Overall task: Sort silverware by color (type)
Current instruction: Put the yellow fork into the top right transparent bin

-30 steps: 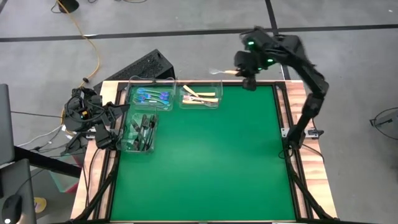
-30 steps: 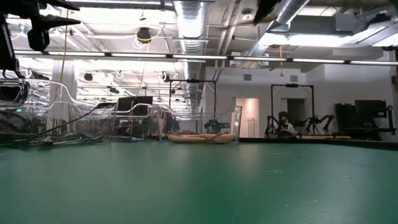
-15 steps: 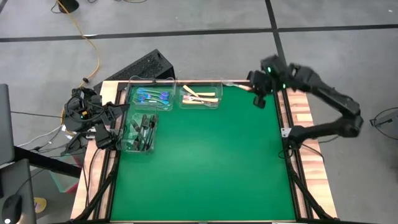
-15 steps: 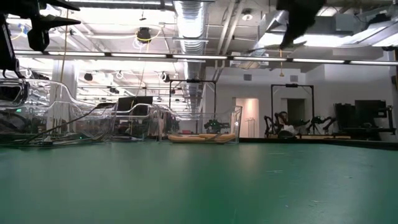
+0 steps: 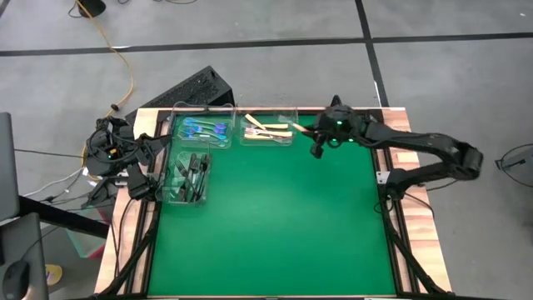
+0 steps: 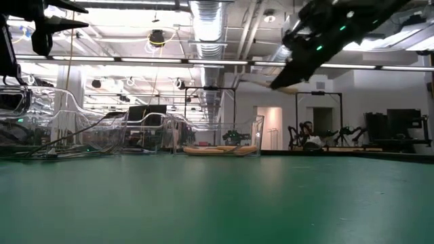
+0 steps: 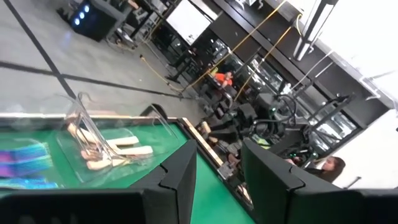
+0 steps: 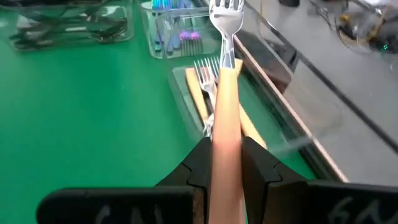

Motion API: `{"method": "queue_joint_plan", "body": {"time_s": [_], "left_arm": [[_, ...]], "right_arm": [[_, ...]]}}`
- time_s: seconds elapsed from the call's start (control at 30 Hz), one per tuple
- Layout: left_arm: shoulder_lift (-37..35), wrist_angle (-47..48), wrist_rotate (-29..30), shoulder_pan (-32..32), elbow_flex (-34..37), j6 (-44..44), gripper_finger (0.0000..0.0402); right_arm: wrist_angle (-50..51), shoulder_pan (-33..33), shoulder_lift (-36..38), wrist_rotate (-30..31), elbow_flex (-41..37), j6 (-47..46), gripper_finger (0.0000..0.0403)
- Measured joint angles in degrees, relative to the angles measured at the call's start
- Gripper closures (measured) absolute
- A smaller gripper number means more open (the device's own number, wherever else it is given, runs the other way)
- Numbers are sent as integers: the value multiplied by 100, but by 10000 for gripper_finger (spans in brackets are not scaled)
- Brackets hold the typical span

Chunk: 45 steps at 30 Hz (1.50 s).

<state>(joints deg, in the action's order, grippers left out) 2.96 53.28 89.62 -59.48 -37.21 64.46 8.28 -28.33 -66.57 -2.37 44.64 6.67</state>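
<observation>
My right gripper (image 5: pixel 316 143) is shut on a tan-handled fork (image 8: pixel 225 93) with silver tines. It hovers over the green mat just right of the clear bin of tan forks (image 5: pixel 268 129), and shows high up in the low view (image 6: pixel 295 76). A second clear bin holds blue-iridescent forks (image 5: pixel 204 129). A third holds dark forks (image 5: pixel 190 175). The forks lie flat on the bin floors. My left gripper (image 7: pixel 217 180) is open and empty at the table's left edge, beside the dark-fork bin. My right gripper pinches the fork's tan handle (image 8: pixel 225 146) between its two fingers. The fork lies along the fingers, its silver tines (image 8: pixel 227 15) sticking out ahead toward the tan-fork bin. The fingers come slanting down from the table's right. The fork is lifted clear of the mat.
The three bins stand together at the mat's far left corner. The rest of the green mat (image 5: pixel 275 217) is bare. Wooden rails (image 5: pixel 400 150) frame the mat. Cables and a black box (image 5: pixel 196 87) lie beyond the far left corner.
My right gripper, still holding the tan fork, has swung from high over the table's far edge toward the right, then come down and leftward over the mat to beside the tan-fork bin.
</observation>
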Motion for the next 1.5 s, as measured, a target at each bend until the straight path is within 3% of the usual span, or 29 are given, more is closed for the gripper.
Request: {"method": "queue_joint_plan", "body": {"time_s": [0.13, 0.23, 0.6, 1.13, 1.5], "left_arm": [[0, 0, 45, 1, 0, -82, 289], [0, 0, 44, 0, 0, -175, 289], [0, 0, 42, 0, 0, -270, 289], [-2, 0, 42, 1, 2, -252, 289], [-2, 0, 40, 0, 2, -253, 289]], "right_arm": [[-798, -31, -963, -144, 337, 468, 339], [-854, -72, -1647, -513, 959, 762, 339], [368, -529, -3309, -1650, 3250, 1907, 339], [455, -1008, -4397, -1897, 3303, 1952, 339], [305, -960, -4629, -1892, 3303, 1930, 339]]}}
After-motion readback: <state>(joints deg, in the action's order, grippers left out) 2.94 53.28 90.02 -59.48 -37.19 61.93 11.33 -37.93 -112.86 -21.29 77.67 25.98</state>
